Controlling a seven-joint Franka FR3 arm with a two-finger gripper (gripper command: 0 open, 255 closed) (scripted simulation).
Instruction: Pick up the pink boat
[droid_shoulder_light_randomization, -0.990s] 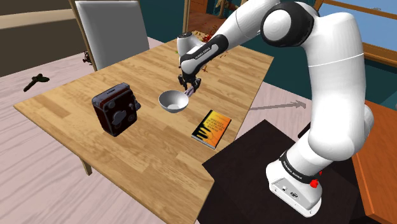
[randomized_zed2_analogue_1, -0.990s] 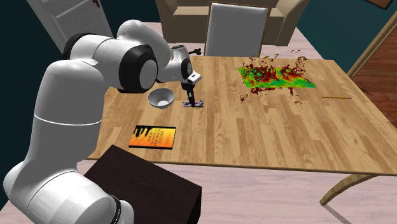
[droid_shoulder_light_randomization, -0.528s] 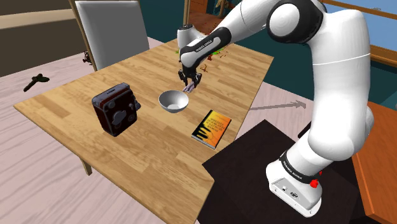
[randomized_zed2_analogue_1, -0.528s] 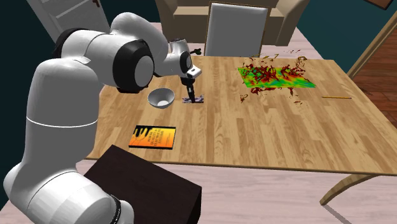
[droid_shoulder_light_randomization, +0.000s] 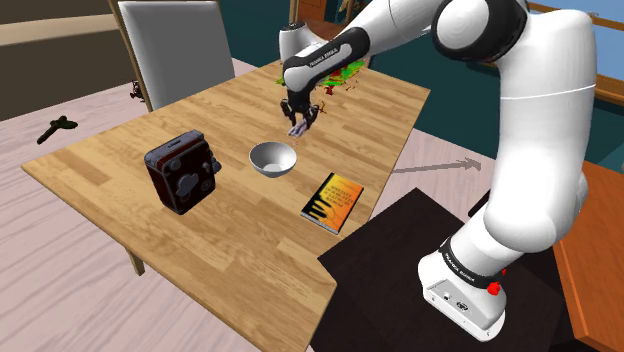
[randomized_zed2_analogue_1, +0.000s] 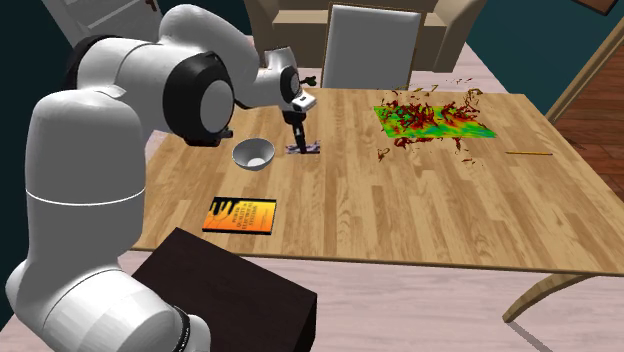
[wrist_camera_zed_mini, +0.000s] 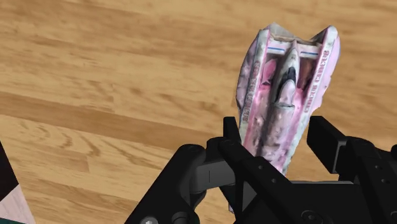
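Note:
The pink boat (wrist_camera_zed_mini: 283, 95), a small pink and white toy with a pale hull, is clasped between the two black fingers (wrist_camera_zed_mini: 232, 137) of my gripper (wrist_camera_zed_mini: 280, 137). In the shoulder view the gripper (droid_shoulder_light_randomization: 298, 122) hangs a little above the wooden table (droid_shoulder_light_randomization: 120, 170), just beyond the white bowl, with the boat (droid_shoulder_light_randomization: 297, 131) at its tips. The second exterior view shows the gripper (randomized_zed2_analogue_1: 298, 140) pointing down, the boat (randomized_zed2_analogue_1: 306, 150) sticking out sideways below it, to the right of the bowl.
A white bowl (droid_shoulder_light_randomization: 272, 159) stands just in front of the gripper. An orange and black book (droid_shoulder_light_randomization: 332, 201) lies near the table's edge by the stand. A dark red box (droid_shoulder_light_randomization: 182, 171) stands to the shoulder view's left. A colourful mat (randomized_zed2_analogue_1: 432, 120) and a grey chair (randomized_zed2_analogue_1: 368, 45) are farther off.
The gripper has risen from the tabletop with the pink boat held in it, moving slightly away from the bowl. Bowl, book and box have not moved.

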